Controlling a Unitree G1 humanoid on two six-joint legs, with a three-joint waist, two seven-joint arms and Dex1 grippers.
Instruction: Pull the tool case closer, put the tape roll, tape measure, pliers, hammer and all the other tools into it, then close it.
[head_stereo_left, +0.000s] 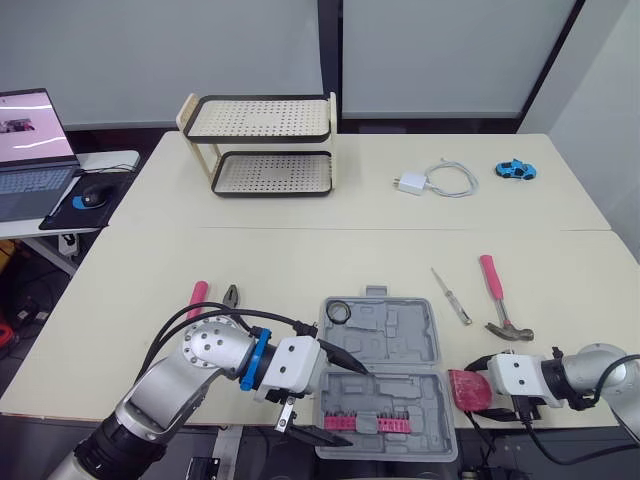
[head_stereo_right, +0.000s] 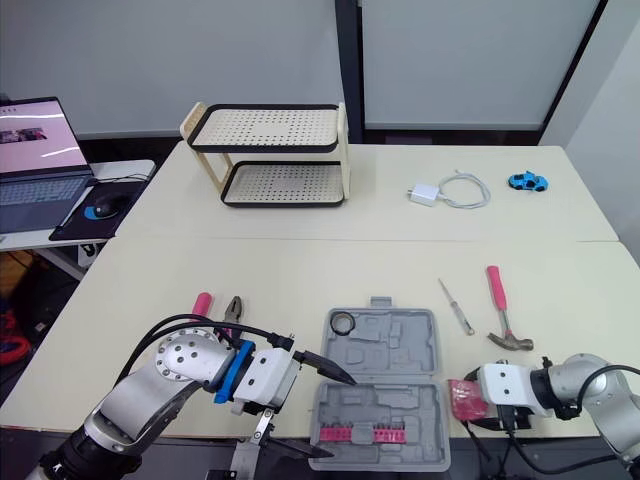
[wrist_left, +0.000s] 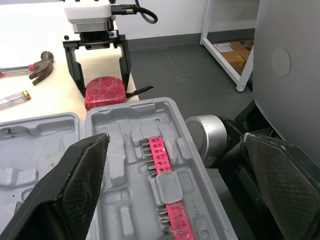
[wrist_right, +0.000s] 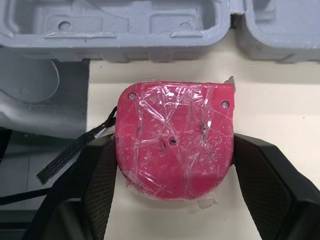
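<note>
**A:** What is the right tool (wrist_right: 175, 144) doing?

**B:** It is clamped on the red tape measure (head_stereo_left: 466, 388), with one finger (wrist_right: 100, 190) pressed against each side. Its wrist view shows clear film wrapped over the casing and a black strap (wrist_right: 75, 152) lying beside that finger. From the head, the tape measure looks like a plain red block.

**A:** And the tool case (head_stereo_left: 385, 340)?

**B:** It lies open flat on the desk (head_stereo_left: 150, 290), directly ahead of the right tool's fingertips. The left tool (head_stereo_left: 350, 405) has its fingers wide apart and grips nothing, straddling the case's near half. Between those fingers, the left wrist view shows a pink bit strip (wrist_left: 161, 160) seated in the tray.

**A:** Is anything packed?

**B:** The tape roll (head_stereo_left: 338, 312) sits in a pocket just past the left tool's upper finger. In the head views, the hammer (head_stereo_left: 492, 282) and screwdriver (head_stereo_left: 452, 296) lie on the desk beyond the right tool. The pliers (head_stereo_left: 232, 295) lie beyond the left arm, outside the case.
</note>
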